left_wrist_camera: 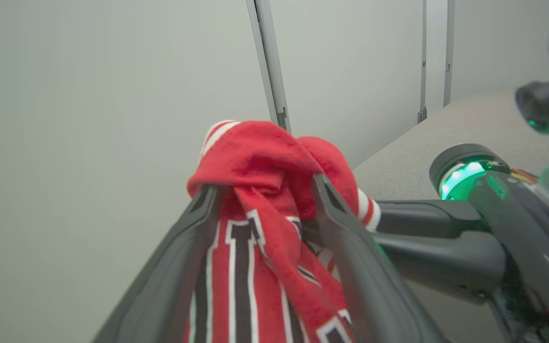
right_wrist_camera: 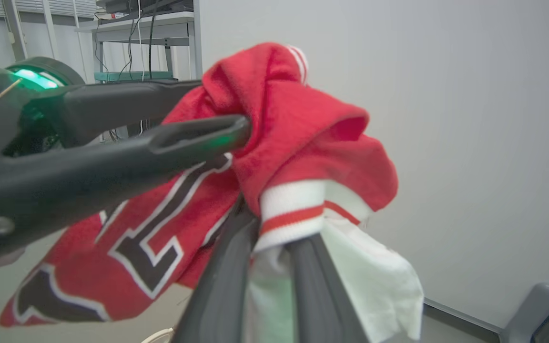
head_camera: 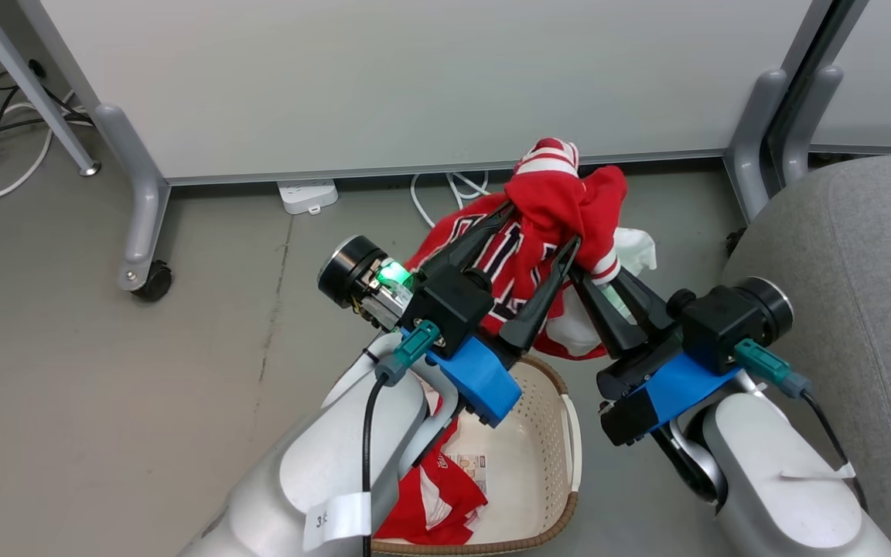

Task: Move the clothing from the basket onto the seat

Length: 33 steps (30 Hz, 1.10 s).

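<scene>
A red jersey (head_camera: 554,201) with black-and-white lettering and white trim hangs in the air above the basket (head_camera: 554,433). My left gripper (head_camera: 540,228) is open, its fingers spread on either side of the bunched cloth (left_wrist_camera: 265,157). My right gripper (head_camera: 596,275) comes in from the right and is shut on the jersey's striped cuff (right_wrist_camera: 303,209) and white lining. The cream perforated basket stands on the floor below my arms, with more red clothing (head_camera: 430,495) in its bottom. The light grey seat (head_camera: 863,255) rises at the right edge.
A white partition panel (head_camera: 414,77) stands behind, on grey feet (head_camera: 140,224) with a caster (head_camera: 153,280). Another foot (head_camera: 755,155) is near the seat. A power strip (head_camera: 306,193) and cables lie on the grey floor under the panel.
</scene>
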Motion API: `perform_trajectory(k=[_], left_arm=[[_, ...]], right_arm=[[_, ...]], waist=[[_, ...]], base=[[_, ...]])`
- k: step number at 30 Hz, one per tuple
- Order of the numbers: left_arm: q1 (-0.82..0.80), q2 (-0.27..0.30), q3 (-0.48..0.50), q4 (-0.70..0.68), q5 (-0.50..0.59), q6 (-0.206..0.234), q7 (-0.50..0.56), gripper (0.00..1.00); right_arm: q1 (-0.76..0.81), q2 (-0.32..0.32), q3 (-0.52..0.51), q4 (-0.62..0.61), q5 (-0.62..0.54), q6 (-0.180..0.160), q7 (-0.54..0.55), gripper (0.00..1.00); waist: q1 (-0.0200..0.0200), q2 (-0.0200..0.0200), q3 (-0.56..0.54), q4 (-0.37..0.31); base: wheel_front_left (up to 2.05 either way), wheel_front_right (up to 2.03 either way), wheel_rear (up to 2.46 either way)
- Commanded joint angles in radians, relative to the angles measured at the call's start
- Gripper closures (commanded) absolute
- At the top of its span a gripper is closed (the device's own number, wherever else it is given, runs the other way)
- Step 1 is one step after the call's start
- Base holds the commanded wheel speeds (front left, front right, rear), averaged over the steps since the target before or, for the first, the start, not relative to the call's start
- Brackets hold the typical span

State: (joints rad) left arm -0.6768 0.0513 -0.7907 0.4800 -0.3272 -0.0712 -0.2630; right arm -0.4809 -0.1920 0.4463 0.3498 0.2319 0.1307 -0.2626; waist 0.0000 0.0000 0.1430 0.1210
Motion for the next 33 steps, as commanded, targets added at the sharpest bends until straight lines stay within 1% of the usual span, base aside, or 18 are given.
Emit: perform_trajectory(k=[1, 5, 11, 17, 23, 33], left_arm=[[0.005, -0.001, 0.007, -0.007, 0.012, 0.006, -0.003, 0.0], [0.008, -0.001, 0.016, -0.008, 0.024, 0.008, -0.003, 0.0], [0.011, 0.005, 0.027, -0.016, 0.048, -0.001, -0.003, 0.0], [0.003, 0.006, 0.025, -0.031, 0.072, -0.009, -0.003, 0.0], [-0.005, 0.009, 0.016, -0.041, 0.092, -0.02, -0.003, 0.0], [-0.008, 0.006, -0.031, -0.029, 0.11, -0.041, -0.003, 0.0]], right_arm=[[0.015, 0.004, -0.019, -0.007, 0.003, 0.0, -0.003, 1.0], [0.016, 0.005, -0.038, -0.01, -0.004, 0.0, -0.003, 1.0], [0.021, 0.008, -0.091, -0.025, -0.014, 0.0, -0.004, 1.0], [0.032, 0.009, -0.171, -0.058, -0.03, 0.0, -0.004, 1.0], [0.048, 0.012, -0.274, -0.099, -0.042, 0.0, -0.004, 1.0], [0.107, 0.028, -0.439, -0.153, -0.061, 0.0, -0.004, 1.0]], waist=[[0.0, 0.0, 0.005, -0.007], [0.0, 0.0, 0.014, -0.03], [0.0, 0.0, 0.044, -0.113], [0.0, 0.0, 0.085, -0.214], [0.0, 0.0, 0.119, -0.313], [0.0, 0.0, 0.157, -0.449]], base=[[0.0, 0.0, 0.0], [0.0, 0.0, 0.0], [0.0, 0.0, 0.0], [0.0, 0.0, 0.0], [0.0, 0.0, 0.0], [0.0, 0.0, 0.0]])
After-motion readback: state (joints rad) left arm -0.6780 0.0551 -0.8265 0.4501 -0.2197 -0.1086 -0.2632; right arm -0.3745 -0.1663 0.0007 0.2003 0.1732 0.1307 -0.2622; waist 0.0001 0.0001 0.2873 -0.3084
